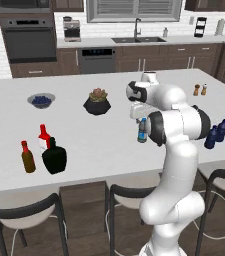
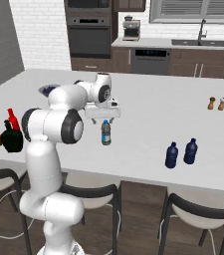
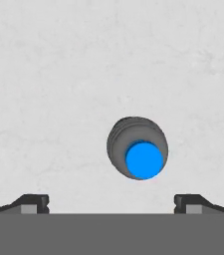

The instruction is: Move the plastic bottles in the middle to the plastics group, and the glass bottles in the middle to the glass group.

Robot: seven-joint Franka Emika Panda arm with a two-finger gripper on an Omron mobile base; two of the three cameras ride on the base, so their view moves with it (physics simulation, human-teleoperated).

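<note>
While our pincer (image 2: pixel 105 118) hangs straight above the clear bottle with the blue cap (image 2: pixel 106 133), its jaws stand spread wide with nothing between them, so we judge the step in hand to be the approach to this last plastic bottle left in the middle of the desk (image 1: pixel 109 145). From the hand view we look down on the blue cap (image 3: pixel 144 160), which lies a little off to one side of the midline between the two fingertips (image 3: pixel 34 203), so we would first centre over it, then come down until the fingers flank the body below the cap, and only then close. That bottle stands upright, near the middle of the desk and closer to its near edge than to the far one. Two navy bottles (image 2: pixel 181 152) already stand just beside each other toward the right end of the desk, near the near edge, which we take as the plastics group with one middle bottle already joined. At the left end, near the near edge, the squat black bottle (image 1: pixel 54 157) sits close against the red bottle (image 1: pixel 44 137) and just beside the brown bottle (image 1: pixel 27 157), so the glass side looks settled. After the grasp, we expect a lift and a carry rightward to the navy pair.
</note>
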